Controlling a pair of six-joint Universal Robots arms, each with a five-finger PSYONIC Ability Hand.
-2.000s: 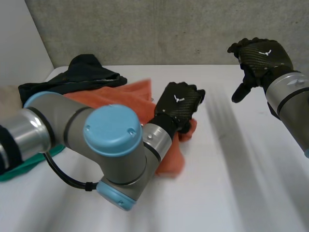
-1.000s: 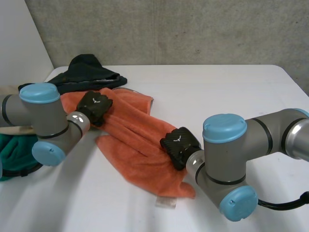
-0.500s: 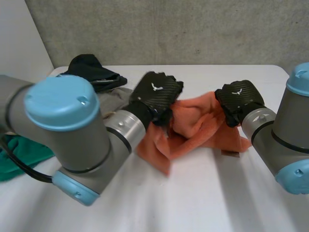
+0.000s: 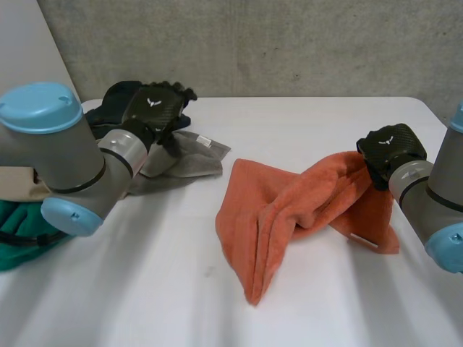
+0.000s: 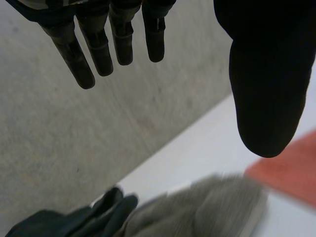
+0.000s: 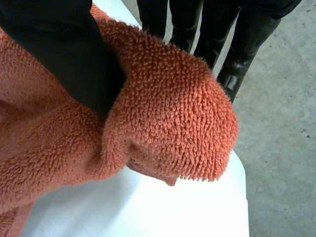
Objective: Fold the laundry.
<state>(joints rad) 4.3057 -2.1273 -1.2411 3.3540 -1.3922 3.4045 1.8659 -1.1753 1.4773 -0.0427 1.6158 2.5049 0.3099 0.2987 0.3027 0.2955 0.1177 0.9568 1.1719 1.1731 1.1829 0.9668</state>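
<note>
Right hand (image 4: pixel 391 150) is pinching orange towel (image 4: pixel 278 210) at one end, thumb against fingers, likely to spread it; rest is lying bunched on table (image 4: pixel 304 123); left hand (image 4: pixel 156 105) is hovering open, empty, above grey cloth (image 4: pixel 189 163).

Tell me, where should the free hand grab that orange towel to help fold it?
Probably take the orange towel by its far-left corner, coming in from the robot's left. The right hand pinches the towel's right end, and that corner lies flat and exposed on the table, nearest the open left hand.
</note>
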